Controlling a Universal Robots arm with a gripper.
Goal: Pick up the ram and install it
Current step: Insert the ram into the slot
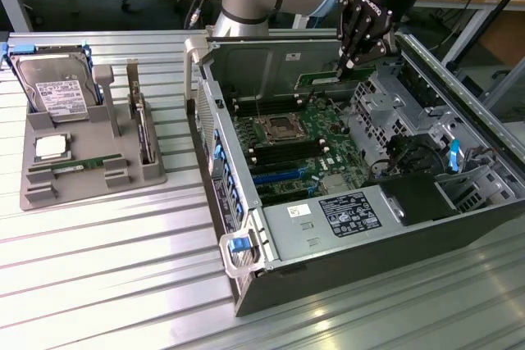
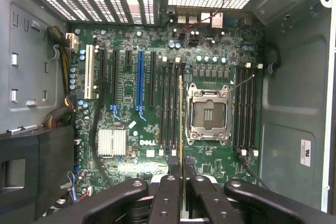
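Fingers point(image 2: 167, 200) around thin green ram point(image 1: 318, 80)

The table point(image 1: 98, 284) is seen as ribbed bare metal with a brushed sheen. At nine o'clock from the computer case point(image 1: 328, 288), whose shell is painted matt dark grey, a tray point(image 1: 49, 194) of dull grey plastic is set. The hard drive point(image 1: 56, 88) in it is shown as bright metal under a paper label. The ram point(image 2: 181, 119), a green lacquered board, is clamped by the matt black pincer point(image 2: 182, 174).
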